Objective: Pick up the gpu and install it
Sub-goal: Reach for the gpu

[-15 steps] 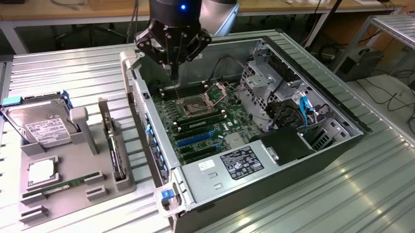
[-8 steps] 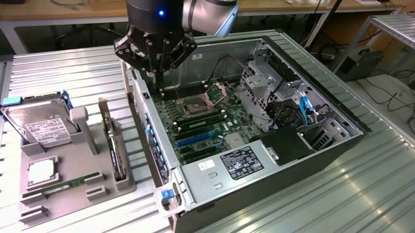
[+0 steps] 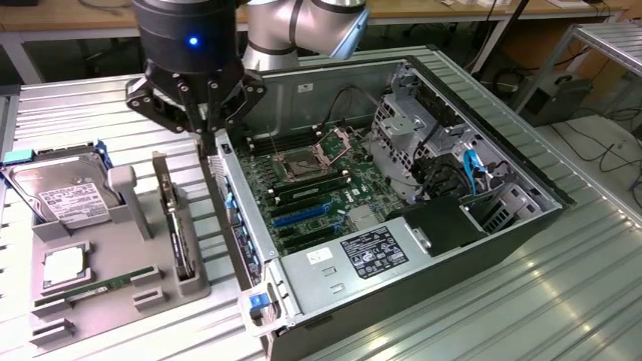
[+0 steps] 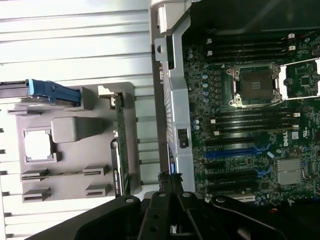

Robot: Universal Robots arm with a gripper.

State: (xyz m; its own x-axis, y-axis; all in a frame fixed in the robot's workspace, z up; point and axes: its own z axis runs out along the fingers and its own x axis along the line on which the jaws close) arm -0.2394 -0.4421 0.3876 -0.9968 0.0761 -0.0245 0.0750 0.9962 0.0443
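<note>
**Over the case's side wall: tool [image 3: 207, 144] shut and empty, gpu [image 3: 179, 233] in its holder**

At the upper left of the exterior frame I see the arm's tool hanging over the line where the grey holder [image 3: 120, 248] meets the open computer case [image 3: 311, 86]. Its fingers are pressed together with nothing between them. Through the wrist camera they meet in a narrow tip over the case's metal side wall.

The gpu stands on its long edge in a slot of the holder, at the left middle of the exterior frame. Its silvery bracket end points toward the frame's top, and the card sits just beside the case wall. The tool is near that bracket end and not touching the card.

On the same holder, toward the exterior view's left, I see the hard drive [image 3: 65, 199] propped at a tilt, a processor chip [image 3: 62, 265] lying flat, and a green RAM stick [image 3: 95, 289] lying toward the frame's bottom.

Inside the case the motherboard [image 3: 331, 197] faces up, with a blue slot [image 3: 301, 216] near its lower part and the power supply [image 3: 377, 252] below that. Everything rests on a ribbed metal surface [image 3: 561, 301].
</note>
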